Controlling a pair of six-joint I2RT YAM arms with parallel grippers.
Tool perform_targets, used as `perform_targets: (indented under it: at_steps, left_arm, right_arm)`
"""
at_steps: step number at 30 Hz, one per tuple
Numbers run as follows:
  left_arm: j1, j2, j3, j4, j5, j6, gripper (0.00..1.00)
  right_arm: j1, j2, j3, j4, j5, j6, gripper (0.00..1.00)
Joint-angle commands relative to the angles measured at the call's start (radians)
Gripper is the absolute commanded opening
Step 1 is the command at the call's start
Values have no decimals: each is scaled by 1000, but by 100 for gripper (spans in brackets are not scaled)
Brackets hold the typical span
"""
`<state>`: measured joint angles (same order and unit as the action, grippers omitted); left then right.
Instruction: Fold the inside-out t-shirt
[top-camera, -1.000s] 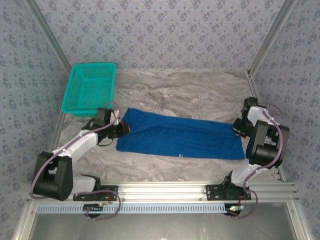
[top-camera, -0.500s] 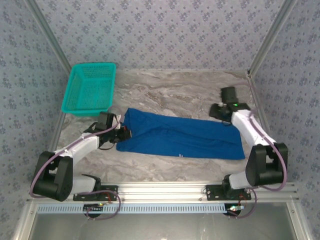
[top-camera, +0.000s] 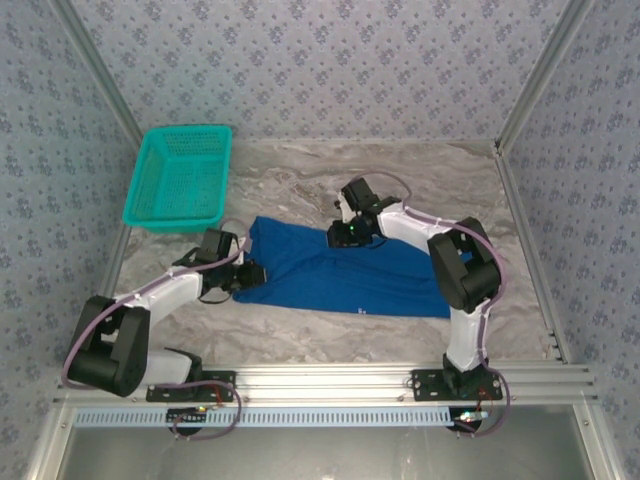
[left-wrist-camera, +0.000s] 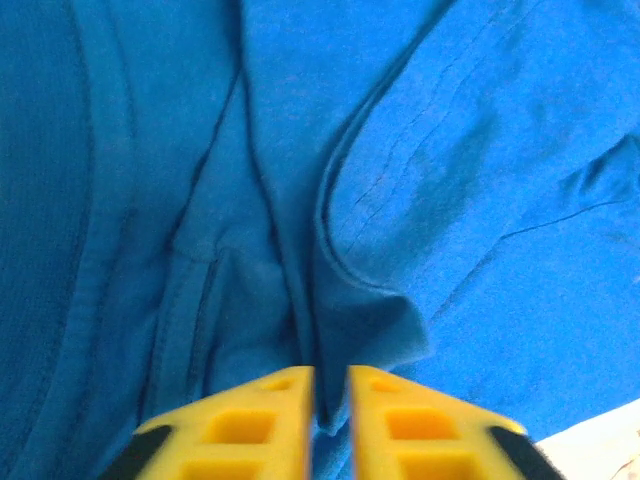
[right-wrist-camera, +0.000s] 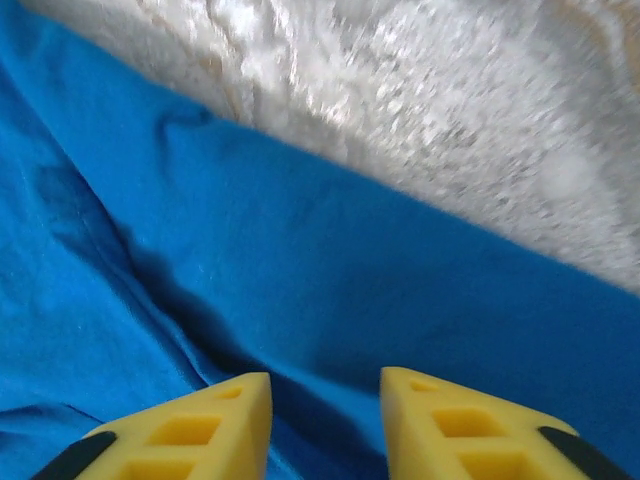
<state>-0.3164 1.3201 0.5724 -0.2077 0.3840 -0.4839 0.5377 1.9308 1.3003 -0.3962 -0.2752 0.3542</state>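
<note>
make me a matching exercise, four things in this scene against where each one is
Things:
1. t-shirt
2. basket
3. left gripper
4. right gripper

Places:
a. far left corner of the table
b. at the shirt's left end
c. over the shirt's far edge, near its middle
d. lying in a long band across the middle of the table

Pairs: 1-d, 2-a, 3-b, 4-c

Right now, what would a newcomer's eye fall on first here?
The royal-blue t-shirt lies spread in a long band across the middle of the marble-patterned table. Next comes the teal mesh basket at the far left corner, then the left gripper at the cloth's left end and the right gripper open over its far edge.
</note>
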Motion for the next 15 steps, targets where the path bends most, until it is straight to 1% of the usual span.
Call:
perform_targets:
  at_steps: [1,3,5,7,10,12,15]
  left_arm:
    - [-4,-19,2,-64,8,-10,30]
    - [-5,-46,18,-104,5,-5,38]
    - [-4,-85,33,-126,-3,-4,43]
    - [-4,-127,38,-114,-27,-12,49]
    - [-3,-160,53,-88,-86,-33,54]
    - [3,-155,71,-67,-102,-43,55]
    - [20,-127,104,-64,-117,-49,56]
  right_arm:
    - [16,-5,-55,-50,-45,21,31]
    - [26,-32,-98,-53,-67,8,27]
    - [39,-67,-145,-67,-71,-30,27]
    - [43,-104,-159,-58,-77,-69,28]
    - [49,-139,-144,-5,-62,-99,37]
    - [62,-147,-127,58,-60,-105,42]
    - [98,-106,-61,118,-67,-126,47]
